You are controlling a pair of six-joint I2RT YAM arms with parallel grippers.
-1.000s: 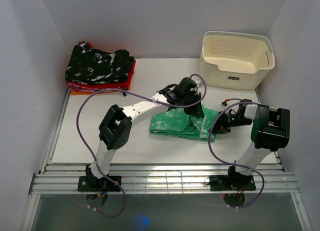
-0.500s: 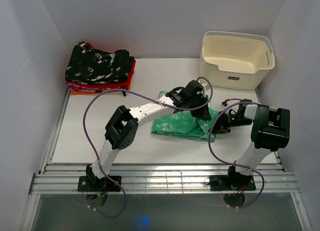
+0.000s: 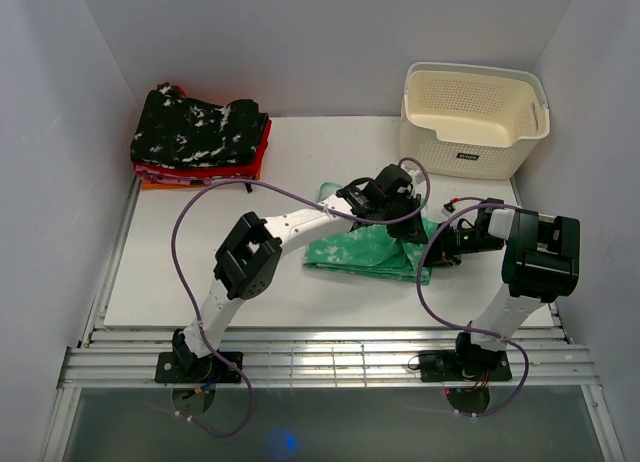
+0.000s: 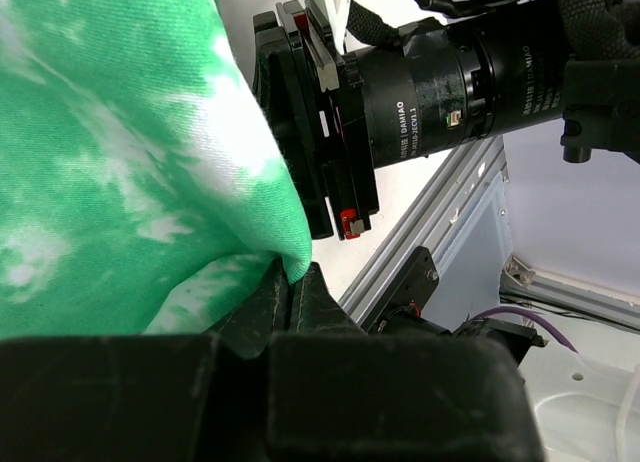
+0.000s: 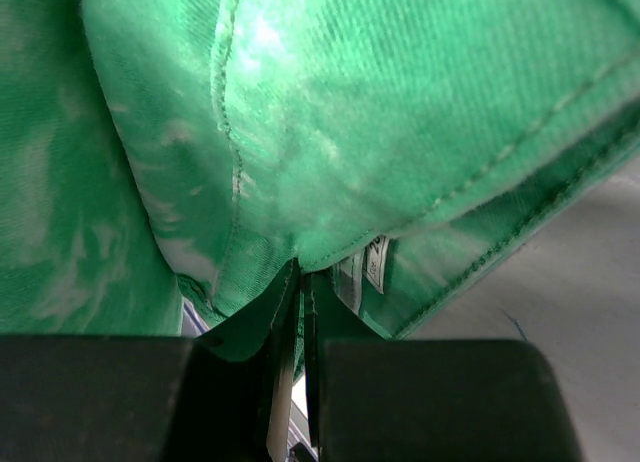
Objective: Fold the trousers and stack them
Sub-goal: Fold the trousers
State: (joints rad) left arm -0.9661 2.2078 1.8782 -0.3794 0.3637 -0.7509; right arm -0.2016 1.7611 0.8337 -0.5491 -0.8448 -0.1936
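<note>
The green tie-dye trousers (image 3: 365, 248) lie folded in a bundle on the table between the arms. My left gripper (image 3: 408, 225) is over their right end, shut on a fold of the cloth (image 4: 150, 162) that hangs in front of its camera. My right gripper (image 3: 440, 244) is at the bundle's right edge, shut on a hem of the trousers (image 5: 330, 132); a white label (image 5: 372, 267) shows beside the fingers. The two grippers are close together; the right arm's wrist (image 4: 450, 77) shows at the upper right of the left wrist view.
A stack of folded clothes, black speckled on red and orange (image 3: 198, 132), sits at the back left. A cream perforated basket (image 3: 472, 117) stands at the back right. The table's slatted front rail (image 3: 330, 357) runs near the arm bases.
My left gripper has moved to the right with its fold of cloth, closing on the right gripper. The right arm has stayed in place.
</note>
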